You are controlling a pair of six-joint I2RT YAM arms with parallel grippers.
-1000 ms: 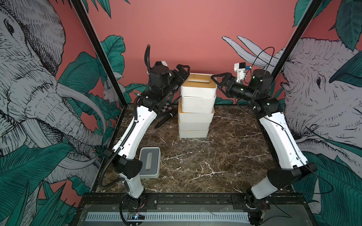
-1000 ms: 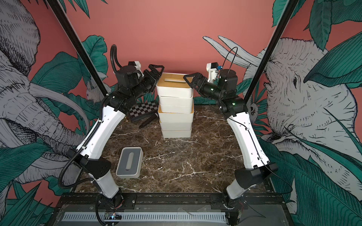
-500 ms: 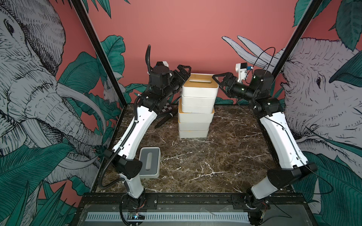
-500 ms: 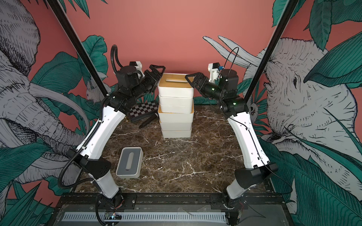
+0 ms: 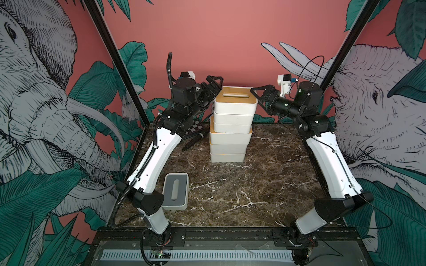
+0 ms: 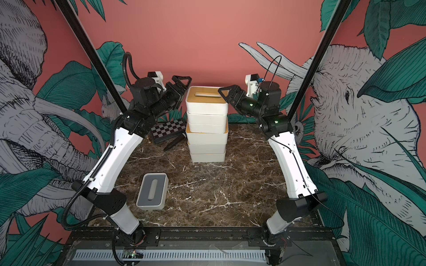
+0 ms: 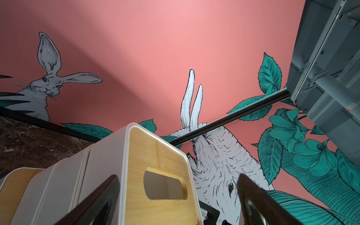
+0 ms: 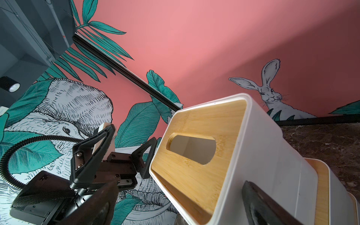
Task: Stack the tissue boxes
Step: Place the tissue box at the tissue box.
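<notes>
Tissue-box stack point(image 5: 230, 140) at back centre of the table point(image 5: 276, 165); bamboo-lidded top box point(image 5: 235, 102) flanked at its short edges by left gripper point(image 5: 213, 86) and right gripper point(image 5: 257, 96), both spread wide, gripping nothing. Lone grey-lidded box point(image 5: 176, 191) front left; bare marble in front and to the right.

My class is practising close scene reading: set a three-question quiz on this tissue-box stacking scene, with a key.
1. True or false: the left gripper is shut on the top tissue box of the stack.
2. The lone tissue box lying apart from the stack has which lid? A bamboo, B grey, C black.
3. Which two things lie between the left arm and the stack?
Key: 1 false: it and the right gripper stand open, one at each end of that box. 2 B. 3 The chessboard case and the black marker pen.
</notes>
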